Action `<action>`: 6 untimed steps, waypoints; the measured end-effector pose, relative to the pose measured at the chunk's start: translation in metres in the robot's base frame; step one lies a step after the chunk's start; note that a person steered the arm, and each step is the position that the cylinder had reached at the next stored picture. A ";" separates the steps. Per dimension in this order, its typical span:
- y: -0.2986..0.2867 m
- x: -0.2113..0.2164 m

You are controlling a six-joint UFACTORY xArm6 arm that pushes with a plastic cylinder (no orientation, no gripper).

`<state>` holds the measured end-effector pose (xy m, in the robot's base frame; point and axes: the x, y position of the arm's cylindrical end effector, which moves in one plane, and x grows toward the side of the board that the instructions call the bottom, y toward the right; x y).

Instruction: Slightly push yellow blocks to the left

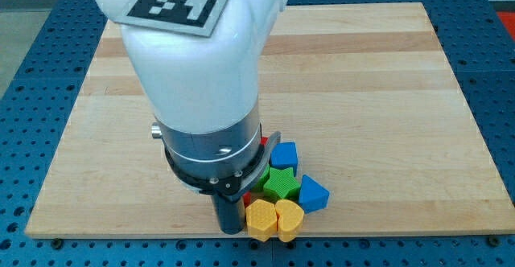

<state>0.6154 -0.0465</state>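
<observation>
While the white arm housing (197,66) with its black-and-white marker (179,0) fills the view's upper left, the wooden board (386,82) lies on a blue perforated table (40,42).

Item 1: my tip (229,230), lower end of the dark rod, at about 6 o'clock on the board near its bottom edge. It carries no fingers or jaws and holds nothing; it sits just beside the yellow pentagon-like block, at that block's 9 o'clock. Contact cannot be told.

Item 2: yellow pentagon-like block (261,219), touching item 3.

Item 3: yellow heart block (290,218), at 3 o'clock of item 2, near the board's bottom edge.

Item 4: red block (249,196), mostly hidden by the arm, shape unclear, at 11 o'clock of item 2.

Item 5: green star block (280,182), at 12 o'clock of the yellow pair.

Item 6: blue block (284,154), blocky shape, at 12 o'clock of the green star.

Item 7: blue block (314,194), angular, at 3 o'clock of the green star, at the cluster's right end.
</observation>
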 end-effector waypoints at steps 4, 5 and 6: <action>-0.031 -0.165; 0.093 -0.188; 0.211 -0.165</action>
<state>0.4508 0.1645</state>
